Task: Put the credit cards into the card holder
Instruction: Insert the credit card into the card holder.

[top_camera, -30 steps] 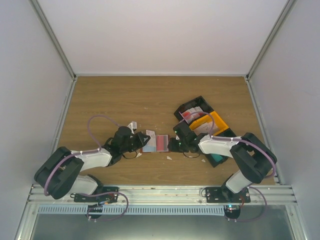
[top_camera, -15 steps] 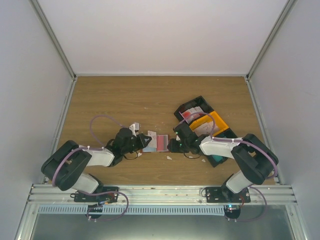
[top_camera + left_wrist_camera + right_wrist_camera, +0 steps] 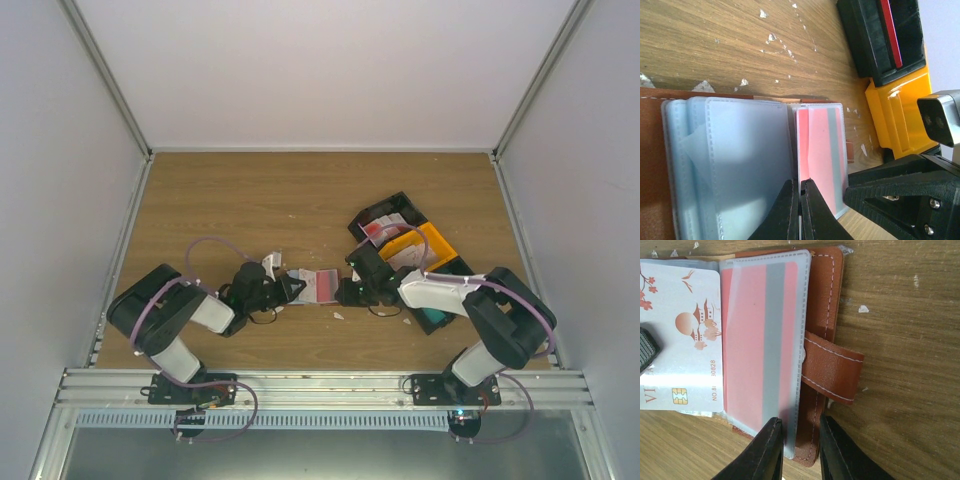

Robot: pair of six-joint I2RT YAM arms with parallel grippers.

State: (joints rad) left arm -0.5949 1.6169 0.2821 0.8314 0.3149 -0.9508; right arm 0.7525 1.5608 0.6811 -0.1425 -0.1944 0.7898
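Observation:
The card holder [image 3: 318, 285] lies open on the table between my grippers, brown leather [image 3: 827, 300] with pale clear sleeves [image 3: 740, 160]. A red card with a grey stripe [image 3: 762, 340] sits inside its right sleeve and also shows in the left wrist view [image 3: 822, 145]. My left gripper [image 3: 292, 287] is shut on a whitish card with red drawings [image 3: 682, 335]. In the left wrist view that card is edge-on between the pads [image 3: 800, 200], at the holder's middle fold. My right gripper [image 3: 799, 450] stands a narrow gap open, tips over the holder's right edge, pinching nothing.
A black bin [image 3: 385, 222] holding a red card [image 3: 890, 30] and a yellow bin [image 3: 418, 247] stand behind the right arm. A teal thing [image 3: 435, 320] lies under the right forearm. White scraps [image 3: 338, 316] dot the wood. The holder's strap [image 3: 832, 367] sticks out right.
My left arm has swung its elbow inward and its gripper has moved a little to the right with the card, closer over the holder. The right gripper and the holder have barely moved.

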